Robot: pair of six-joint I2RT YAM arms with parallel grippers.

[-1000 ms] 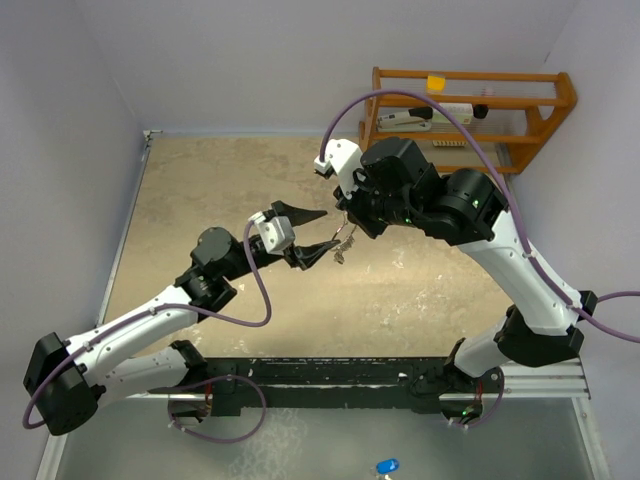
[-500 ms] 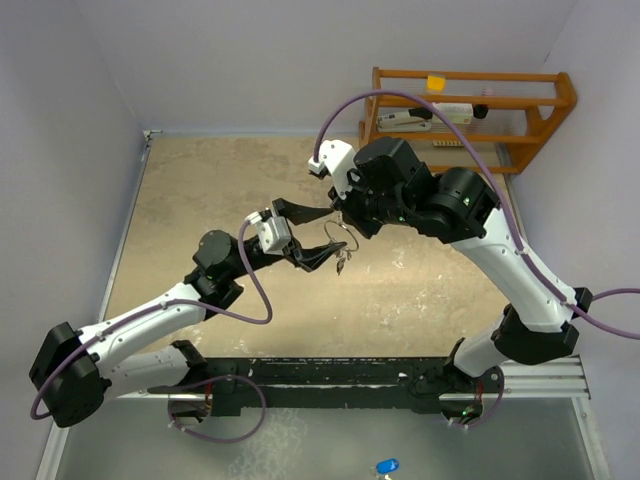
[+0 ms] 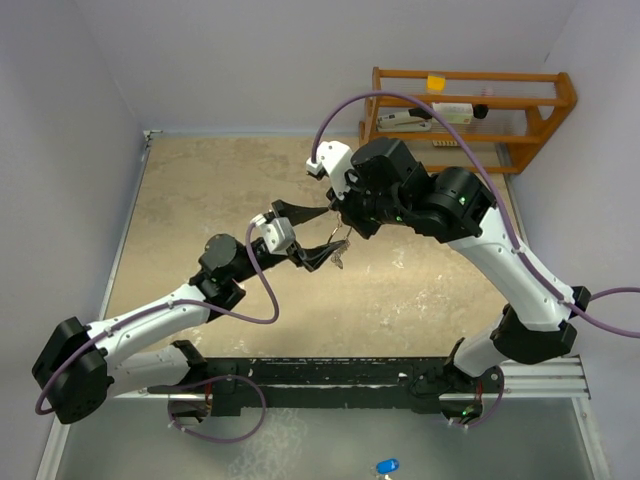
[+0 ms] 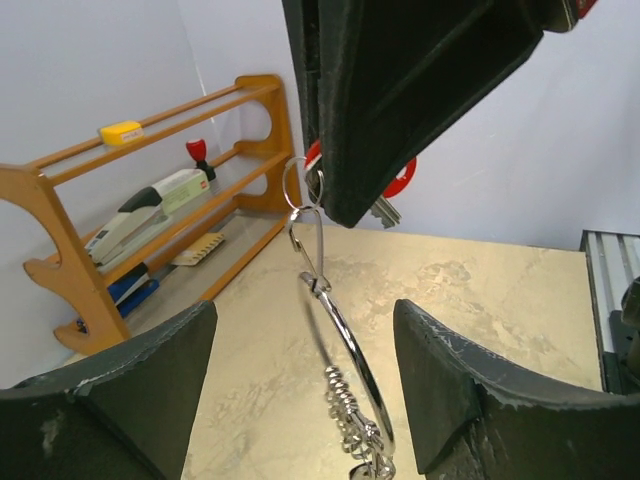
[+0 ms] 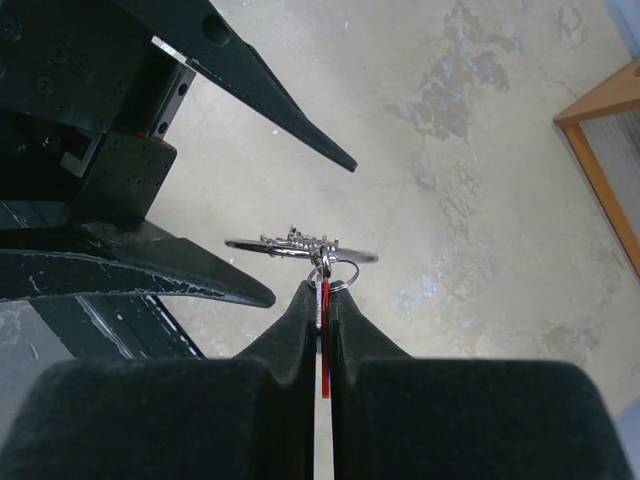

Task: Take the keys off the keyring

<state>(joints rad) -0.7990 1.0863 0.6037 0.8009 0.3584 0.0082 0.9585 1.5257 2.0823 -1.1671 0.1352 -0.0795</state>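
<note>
My right gripper point(image 3: 341, 221) is shut on the red tag point(image 5: 325, 330) of a key and holds it above the table. The tag also shows in the left wrist view point(image 4: 402, 186), with a silver key blade point(image 4: 384, 210) beside it. The silver keyring point(image 5: 300, 247) hangs from it by a small loop and a clip, with a short chain on it; it also shows in the left wrist view point(image 4: 352, 365) and the top view point(image 3: 341, 247). My left gripper point(image 3: 326, 234) is open, one finger on each side of the keyring point(image 4: 300, 335), not touching it. The black key is hidden.
A wooden rack point(image 3: 470, 110) with a stapler and small items stands at the back right, also in the left wrist view point(image 4: 60, 215). A black rail point(image 3: 330, 375) runs along the near edge. A small blue object point(image 3: 387, 466) lies below it.
My left gripper has opened a little wider, and the keyring hangs between its open fingers. My right gripper has shifted slightly left, still shut on the red tag.
</note>
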